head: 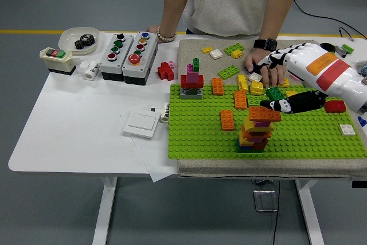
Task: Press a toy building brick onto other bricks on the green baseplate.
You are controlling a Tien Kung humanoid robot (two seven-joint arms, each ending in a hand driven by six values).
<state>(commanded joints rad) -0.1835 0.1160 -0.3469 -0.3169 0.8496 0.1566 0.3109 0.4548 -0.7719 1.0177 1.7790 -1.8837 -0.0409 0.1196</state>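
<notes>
The orange brick [264, 113] is sitting on top of the mixed-colour brick stack [254, 133] on the green baseplate [195, 136], toward the plate's front-middle. Its long axis is running left to right, and it's overhanging the stack a little on the right side, looking slightly tilted. Can't really make out how well the studs are seated from this angle, and the lower bricks of the stack are kind of blending together.

The right hand [292, 78] is hovering just right of and above the brick, not touching it as far as I can tell. The white fingers [276, 59] are spread out and holding nothing, while the black thumb [292, 103] is pointing left toward the brick. The arm is getting cut off at the right edge.

Behind that hand, a person's hand [261, 61] with a watch is resting on loose bricks on the grey mat [189, 55], partly hidden by the robot's fingers. Another small brick tower [192, 81] is standing at the plate's far left. Button boxes [129, 53] are sitting further left on the tabletop [69, 119].
</notes>
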